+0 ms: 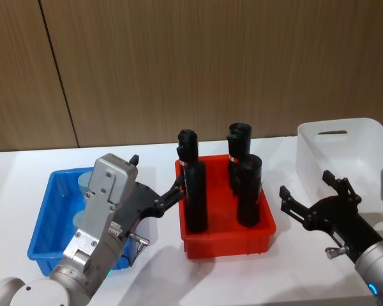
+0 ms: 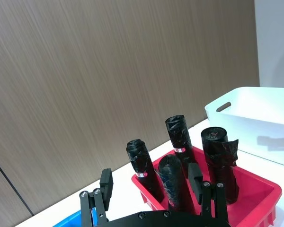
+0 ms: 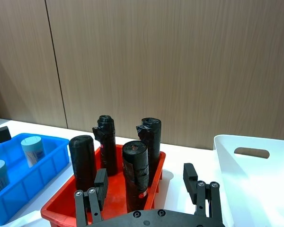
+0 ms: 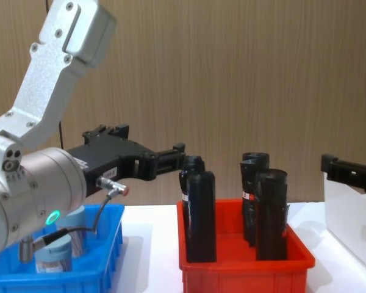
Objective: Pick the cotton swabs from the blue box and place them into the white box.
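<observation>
We see the cotton swabs (image 3: 31,150) as small clear jars with pale lids, standing upright in the blue box (image 1: 50,213) at the left end of the table (image 1: 25,166). Two jars are plain in the right wrist view. None is in the white box (image 1: 360,137) at the far right. A red bin (image 1: 226,245) of tall black plastic bag rolls sits between the two boxes.

The left gripper (image 1: 157,173) hovers above the blue box's right edge, pointing toward the red bin, jaws spread wide, nothing held. The right gripper (image 1: 306,185) hangs just in front of the white box, right of the red bin, jaws also wide, empty.

Our read: the first pick is not yet made. The jars look light and rigid, thin hard plastic with smooth walls, so likely slippery. They should not crush under a modest squeeze, but could tip or skid on the box floor if nudged. We would come down from above and close across the round body just below the lid, or on the lid rim itself, fingers straddling the diameter. The jars seem to stand close to the box walls, so finger room on that side looks tight. The carry must clear the tall bag rolls.
</observation>
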### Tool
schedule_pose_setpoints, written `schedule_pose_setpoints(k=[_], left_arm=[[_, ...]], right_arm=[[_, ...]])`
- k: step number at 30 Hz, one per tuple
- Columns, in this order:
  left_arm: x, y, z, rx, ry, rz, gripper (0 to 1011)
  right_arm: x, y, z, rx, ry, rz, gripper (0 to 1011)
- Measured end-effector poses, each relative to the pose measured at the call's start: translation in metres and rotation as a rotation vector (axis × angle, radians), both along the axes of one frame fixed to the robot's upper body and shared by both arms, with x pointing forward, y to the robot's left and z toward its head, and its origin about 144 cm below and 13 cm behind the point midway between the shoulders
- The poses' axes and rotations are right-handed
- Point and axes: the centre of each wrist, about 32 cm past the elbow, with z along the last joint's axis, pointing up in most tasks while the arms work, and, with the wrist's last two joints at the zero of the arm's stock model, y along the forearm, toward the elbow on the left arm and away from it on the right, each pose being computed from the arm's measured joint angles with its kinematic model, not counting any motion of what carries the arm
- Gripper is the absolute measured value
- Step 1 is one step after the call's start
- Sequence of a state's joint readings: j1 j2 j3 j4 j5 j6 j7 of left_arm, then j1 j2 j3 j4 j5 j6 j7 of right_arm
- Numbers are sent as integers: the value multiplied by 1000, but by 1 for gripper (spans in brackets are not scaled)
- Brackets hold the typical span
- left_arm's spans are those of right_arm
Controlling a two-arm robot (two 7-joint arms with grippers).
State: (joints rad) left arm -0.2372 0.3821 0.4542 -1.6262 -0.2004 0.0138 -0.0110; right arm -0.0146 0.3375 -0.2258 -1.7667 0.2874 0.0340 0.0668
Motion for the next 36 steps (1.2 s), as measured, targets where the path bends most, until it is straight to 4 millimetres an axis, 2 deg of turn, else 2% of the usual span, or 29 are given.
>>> schedule_pose_setpoints(k=[36], left_arm=[[0,0,0,0,0,0,1010]], right_arm=[[0,0,0,0,0,0,1001]])
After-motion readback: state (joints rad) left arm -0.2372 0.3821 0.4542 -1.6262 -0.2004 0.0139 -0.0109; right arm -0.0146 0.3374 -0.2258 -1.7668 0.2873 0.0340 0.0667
